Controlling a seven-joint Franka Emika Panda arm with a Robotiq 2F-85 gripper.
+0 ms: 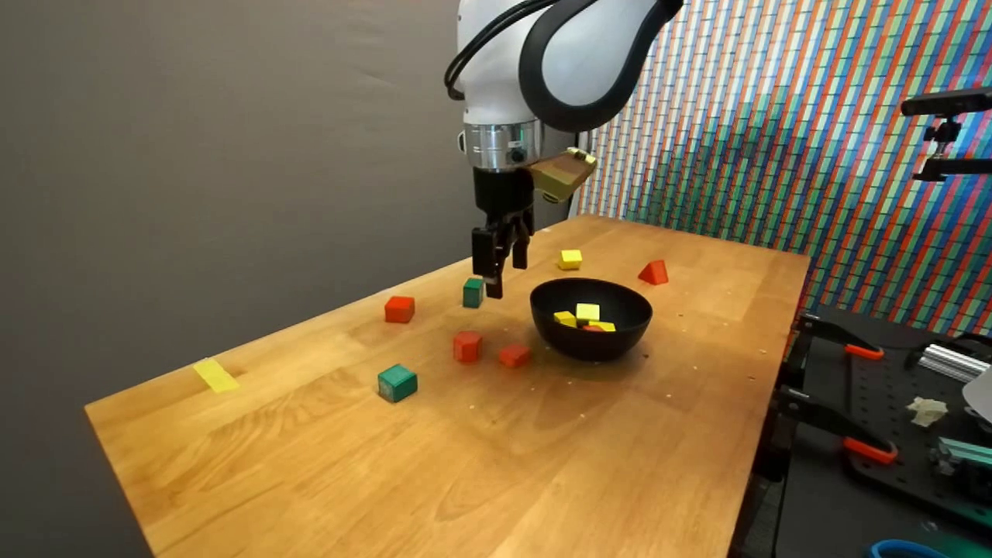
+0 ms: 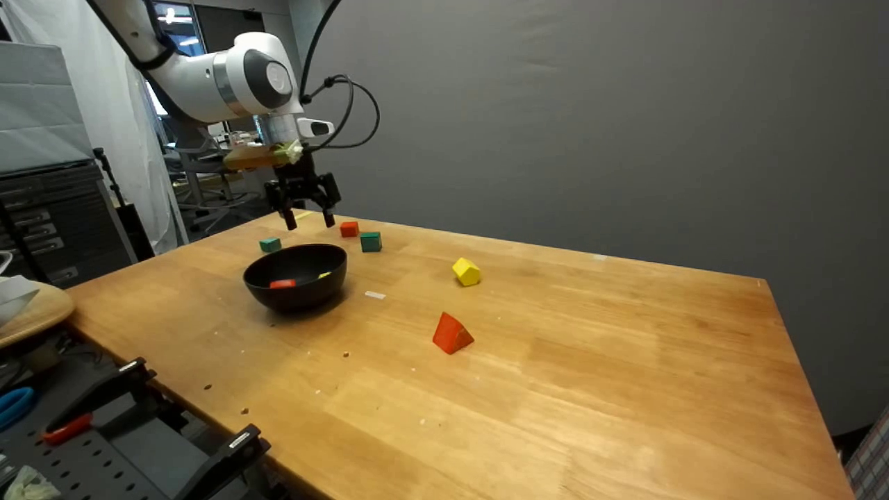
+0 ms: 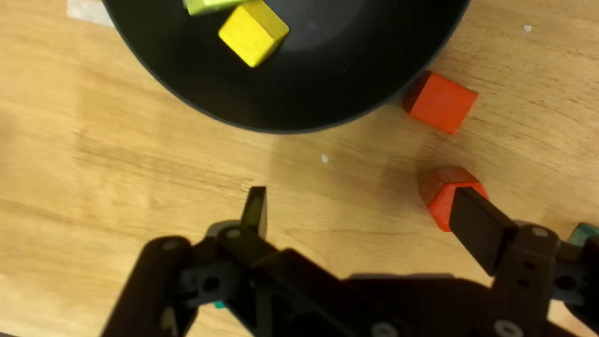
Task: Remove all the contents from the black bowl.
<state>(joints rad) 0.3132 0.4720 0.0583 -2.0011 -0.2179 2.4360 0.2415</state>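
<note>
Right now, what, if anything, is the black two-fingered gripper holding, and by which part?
Nothing is held: the black two-fingered gripper hangs open and empty above the wooden table.

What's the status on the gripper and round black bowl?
Black two-fingered gripper open, holding nothing. Round black bowl not emptied: cube-like yellow blocks, a red piece inside. Boxy red block just outside, possibly in the way.

In an exterior view, yellow tape point(image 1: 216, 375) is stuck to the wooden table point(image 1: 310, 480) at left, and a multicoloured patterned backdrop point(image 1: 775, 116) is seen at upper right. In an exterior view, a drawer cabinet point(image 2: 76, 215) is shown at left, black clamps point(image 2: 226, 462) at lower left.
</note>
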